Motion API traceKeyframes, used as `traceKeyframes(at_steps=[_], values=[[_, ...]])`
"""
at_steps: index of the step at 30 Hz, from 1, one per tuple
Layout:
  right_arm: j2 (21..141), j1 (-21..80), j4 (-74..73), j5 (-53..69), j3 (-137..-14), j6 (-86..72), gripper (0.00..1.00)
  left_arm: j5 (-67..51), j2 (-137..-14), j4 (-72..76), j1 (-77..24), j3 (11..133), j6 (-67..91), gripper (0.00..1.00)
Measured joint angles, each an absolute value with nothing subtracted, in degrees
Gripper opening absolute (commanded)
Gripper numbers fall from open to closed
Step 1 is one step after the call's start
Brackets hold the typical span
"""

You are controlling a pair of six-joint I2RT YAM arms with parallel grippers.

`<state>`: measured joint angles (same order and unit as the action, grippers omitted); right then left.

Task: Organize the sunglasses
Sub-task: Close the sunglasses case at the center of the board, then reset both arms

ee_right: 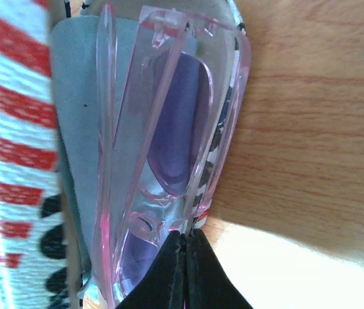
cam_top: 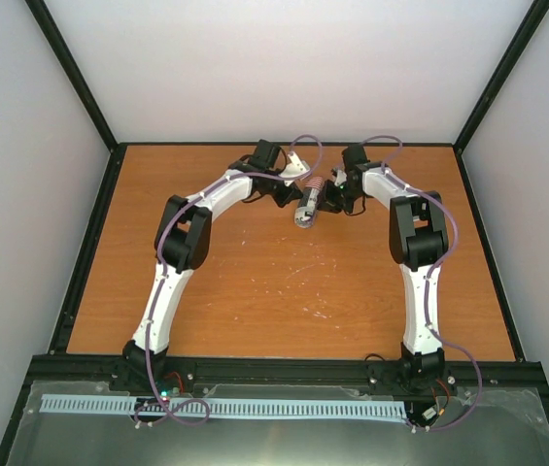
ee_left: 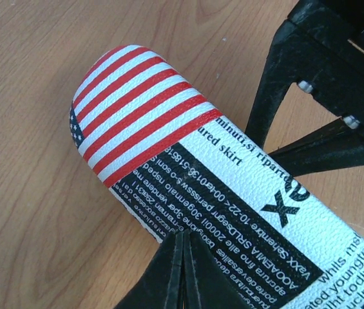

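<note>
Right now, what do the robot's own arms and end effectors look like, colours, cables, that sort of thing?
The left arm and right arm match: slim white links with chunky black joint housings. A lilac cable runs along each, looping at wrist and base. The left end effector and right end effector have matte black fingers tapering to narrow tips. No markings are readable.
</note>
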<state>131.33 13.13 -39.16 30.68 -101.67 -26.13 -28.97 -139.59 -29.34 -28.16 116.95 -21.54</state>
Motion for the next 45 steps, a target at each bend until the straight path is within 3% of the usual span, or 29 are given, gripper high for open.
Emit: traceKeyframes(at_steps=[16,21,25,28,30,31,37,45], values=[[130.2,14.3,-36.9,35.1,-96.2,-25.3,0.03,-29.8,-141.0,-30.6,-32.6,115.4,-22.7,0.04],[127.4,12.9,-37.0,34.0,-94.8,-24.7,0.05,-30.0,-140.6,-31.1,-32.3,115.3,-22.8,0.16],[122.3,10.3,-36.9,32.5,-93.6,-24.1,0.06,-30.6,-138.9,-31.1,-31.4,114.7,-22.0,0.32],[118.9,8.2,-36.9,30.8,-92.9,-23.6,0.13,-31.8,-135.9,-31.0,-30.2,114.7,-20.5,0.58],[117.6,7.1,-37.1,29.5,-92.9,-23.2,0.18,-32.8,-133.1,-30.9,-29.0,114.7,-19.0,0.96],[117.3,6.8,-37.2,28.9,-92.9,-23.3,0.22,-33.0,-131.6,-30.8,-28.3,114.7,-18.2,0.99],[116.7,5.1,-38.4,24.9,-92.6,-22.9,0.29,-31.6,-123.3,-30.0,-22.2,116.6,-13.6,1.0],[113.5,4.0,-38.1,22.6,-90.1,-20.5,0.29,-28.3,-118.5,-31.0,-13.1,112.9,-10.3,1.0]])
